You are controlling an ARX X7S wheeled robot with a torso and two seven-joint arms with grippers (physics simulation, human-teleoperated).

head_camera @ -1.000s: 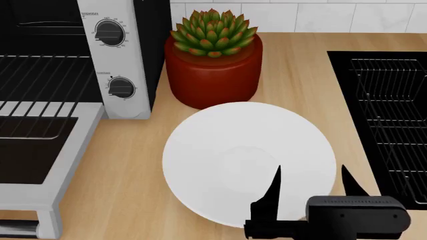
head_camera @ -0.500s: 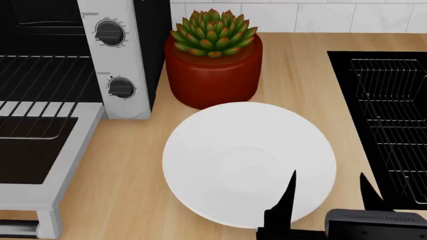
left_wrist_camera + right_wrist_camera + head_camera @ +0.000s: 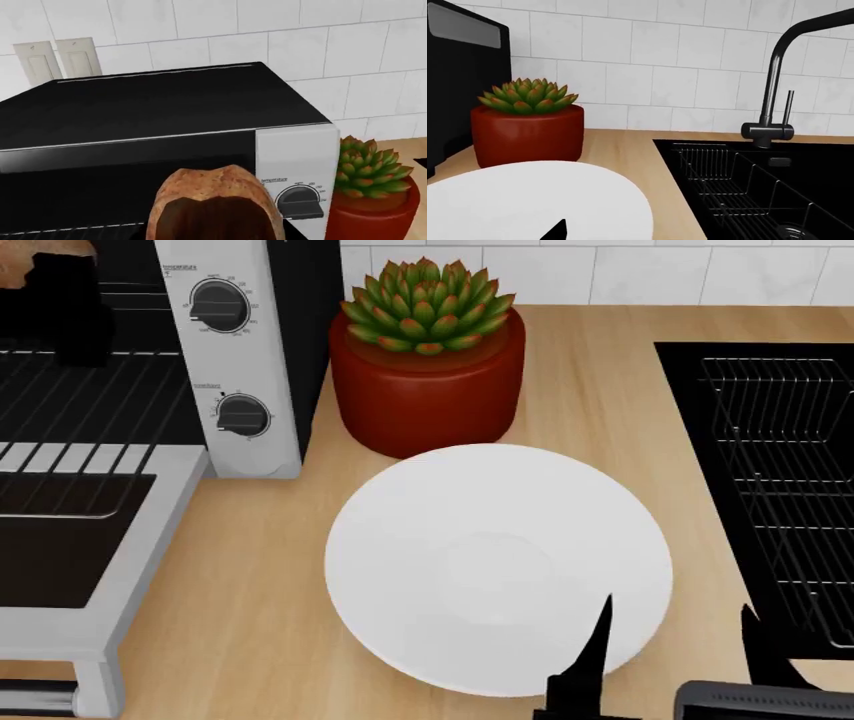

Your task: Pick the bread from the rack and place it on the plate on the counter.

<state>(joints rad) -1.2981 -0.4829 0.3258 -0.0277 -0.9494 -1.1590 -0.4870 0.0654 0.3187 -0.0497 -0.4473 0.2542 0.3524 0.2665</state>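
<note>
**Bread up by the oven, plate bare**

The bread (image 3: 215,204) fills the lower middle of the left wrist view, very close to that camera, with the black toaster oven (image 3: 167,115) and its white control panel (image 3: 297,170) behind it. In the head view only a brown scrap of it shows at the far left corner of the frame (image 3: 30,265), above the rack (image 3: 80,405), with a dark shape just below it that may be part of the left gripper. The fingers themselves cannot be made out in either view, so whether the left gripper is clamped on the bread cannot be told.

The rack sits inside the open oven at the left end of the counter (image 3: 267,570); no bread lies on its wires. The oven door (image 3: 74,540) hangs open toward the near edge.

The plate (image 3: 441,540) lies on the counter near the middle, close to the near edge, with nothing on it. Just behind it, toward the back wall, stands a red pot (image 3: 424,390) holding a succulent (image 3: 427,302).

The right gripper (image 3: 674,655) is at the near edge, its two dark fingers (image 3: 587,665) spread well apart and holding nothing; one tip overlaps the plate's near rim, the other points over the sink edge.

The black sink (image 3: 774,490) takes the right end of the counter, with a wire grid (image 3: 787,480) in it and a dark tap (image 3: 774,85) behind.
</note>
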